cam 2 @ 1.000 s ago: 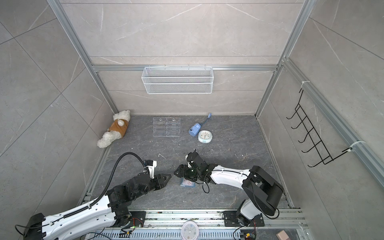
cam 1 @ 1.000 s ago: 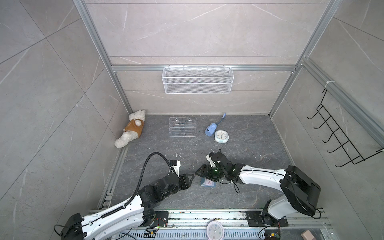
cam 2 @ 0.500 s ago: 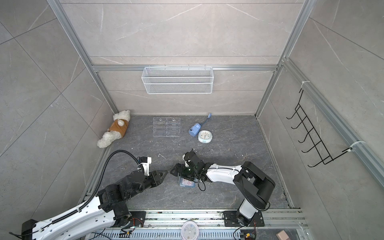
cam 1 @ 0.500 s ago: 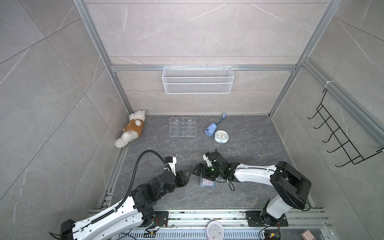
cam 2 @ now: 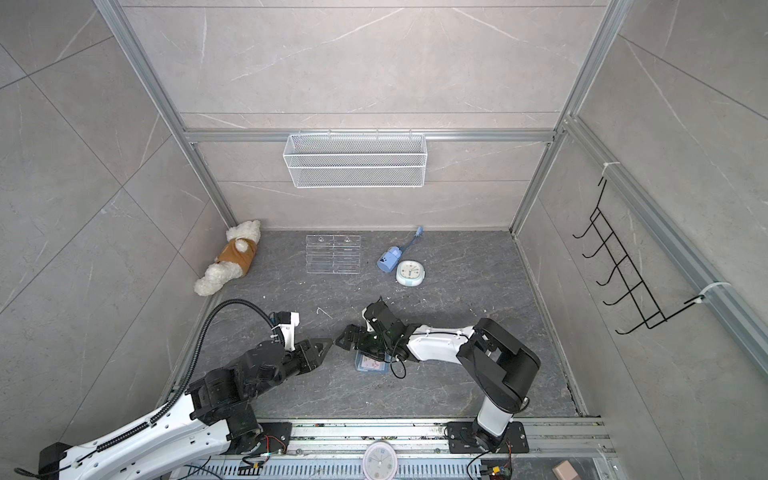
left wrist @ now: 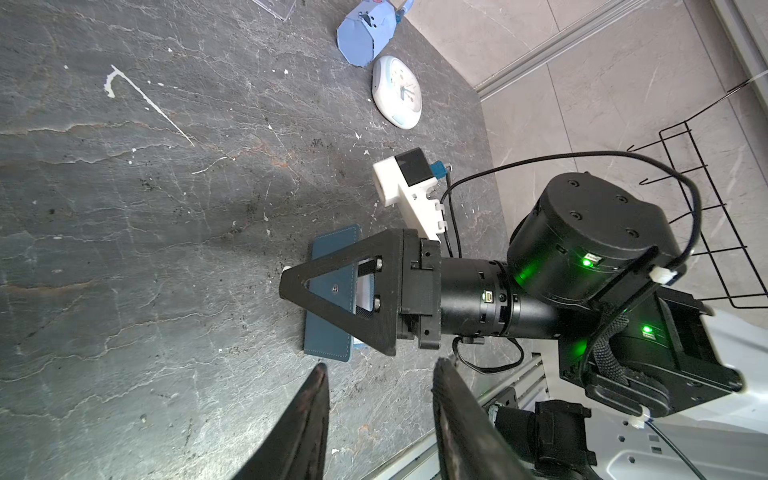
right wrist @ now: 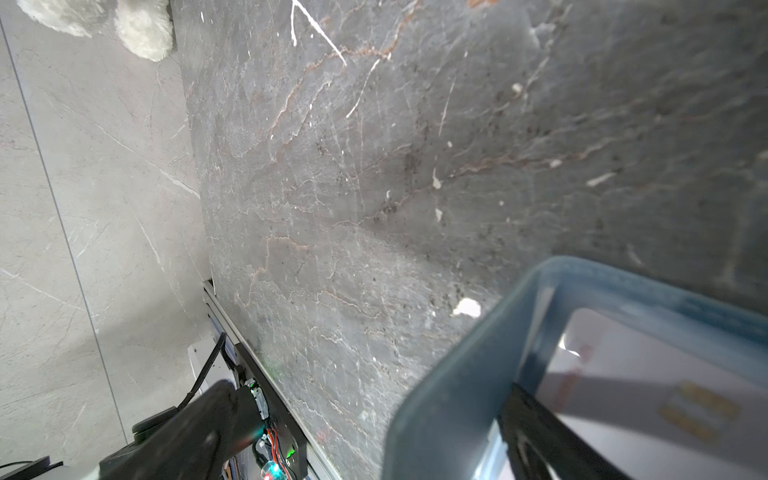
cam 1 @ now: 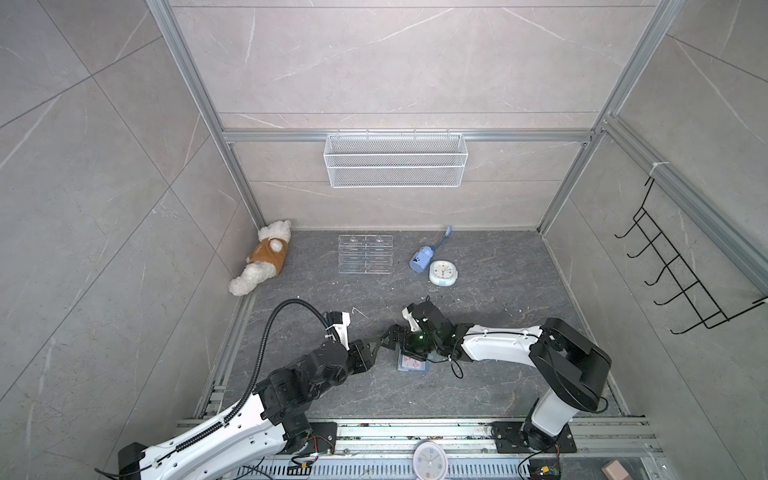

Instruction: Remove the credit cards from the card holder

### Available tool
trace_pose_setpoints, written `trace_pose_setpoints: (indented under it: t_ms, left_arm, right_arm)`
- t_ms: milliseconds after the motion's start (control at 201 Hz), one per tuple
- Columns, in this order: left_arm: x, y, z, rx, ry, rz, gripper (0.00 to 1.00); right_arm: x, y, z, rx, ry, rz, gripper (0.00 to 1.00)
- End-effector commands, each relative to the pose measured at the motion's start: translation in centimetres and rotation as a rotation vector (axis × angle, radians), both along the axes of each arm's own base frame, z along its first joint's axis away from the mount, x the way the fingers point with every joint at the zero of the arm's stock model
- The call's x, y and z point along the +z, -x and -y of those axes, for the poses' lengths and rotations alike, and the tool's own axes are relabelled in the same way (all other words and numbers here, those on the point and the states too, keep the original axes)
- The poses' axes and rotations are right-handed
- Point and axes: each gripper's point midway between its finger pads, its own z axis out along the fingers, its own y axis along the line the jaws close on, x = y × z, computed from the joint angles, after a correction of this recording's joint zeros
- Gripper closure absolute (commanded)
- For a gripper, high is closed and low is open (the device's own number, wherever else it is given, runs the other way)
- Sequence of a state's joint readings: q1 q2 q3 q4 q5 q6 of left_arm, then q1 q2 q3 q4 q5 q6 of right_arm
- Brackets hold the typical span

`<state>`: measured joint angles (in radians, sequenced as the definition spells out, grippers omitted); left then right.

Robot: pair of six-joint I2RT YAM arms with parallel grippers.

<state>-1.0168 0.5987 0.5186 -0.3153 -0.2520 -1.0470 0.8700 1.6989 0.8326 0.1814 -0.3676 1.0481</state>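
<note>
The dusty-blue card holder [cam 1: 402,365] lies on the dark floor near the front, partly under my right gripper [cam 1: 392,337]. A pale pink credit card [cam 1: 413,364] shows inside it, and the right wrist view shows the credit card [right wrist: 648,386] behind a clear sleeve. In that view the right jaws stand wide open, with the card holder's blue edge [right wrist: 478,365] between them, unclamped. In the left wrist view one right finger [left wrist: 365,328] hangs over the card holder [left wrist: 328,307]. My left gripper [left wrist: 380,368] is open and empty, just left of the card holder.
At the back of the floor are a stuffed dog [cam 1: 264,262], a clear acrylic rack [cam 1: 365,254], a blue pouch [cam 1: 422,257] and a small clock [cam 1: 443,273]. A wire basket [cam 1: 395,160] hangs on the back wall and black hooks [cam 1: 681,274] on the right wall.
The right gripper's jaws have spread wider over the card holder, and that arm's elbow has swung left. The left gripper has risen a little.
</note>
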Motion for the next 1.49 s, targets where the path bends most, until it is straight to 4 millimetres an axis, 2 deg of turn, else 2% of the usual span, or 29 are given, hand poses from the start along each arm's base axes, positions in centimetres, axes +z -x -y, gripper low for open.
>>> trace_pose_setpoints:
  t_ms: [0, 264, 448, 667, 841, 1045, 1120, 1364, 1488]
  left_arm:
    - [0.8, 0.2, 0.2, -0.018, 0.013, 0.023, 0.57]
    - [0.1, 0.2, 0.5, -0.026, 0.008, 0.009, 0.57]
    - [-1.6, 0.3, 0.5, -0.02, 0.002, -0.022, 0.58]
    - [-3.7, 0.5, 0.8, -0.023, -0.004, -0.064, 0.62]
    - [-3.5, 0.5, 0.3, -0.014, -0.006, -0.057, 0.63]
    - [-3.6, 0.6, 0.1, -0.01, -0.011, -0.058, 0.63]
    - [-3.6, 0.6, 0.1, -0.009, -0.012, -0.057, 0.64]
    - [-3.6, 0.7, 0.1, -0.013, -0.005, -0.056, 0.65]
    - [-3.7, 0.7, 0.1, -0.016, 0.0, -0.059, 0.65]
  right_arm:
    - [3.2, -0.2, -0.4, 0.008, -0.033, 0.037, 0.01]
    - [5.2, 0.0, 0.0, 0.013, -0.023, 0.051, 0.0]
    - [4.7, 0.2, 0.2, 0.023, 0.001, 0.039, 0.01]
    - [2.9, 0.3, 0.0, 0.022, 0.008, 0.008, 0.18]
    - [3.3, 0.2, -0.5, 0.024, -0.035, 0.016, 0.44]
    - [4.9, -0.1, -1.0, 0.033, -0.065, 0.047, 0.56]
    - [4.4, -0.1, -1.2, 0.042, -0.051, 0.034, 0.63]
    - [3.3, -0.3, -2.0, 0.052, -0.058, 0.011, 0.67]
    - [2.8, -0.7, -2.7, 0.058, -0.055, 0.005, 0.74]
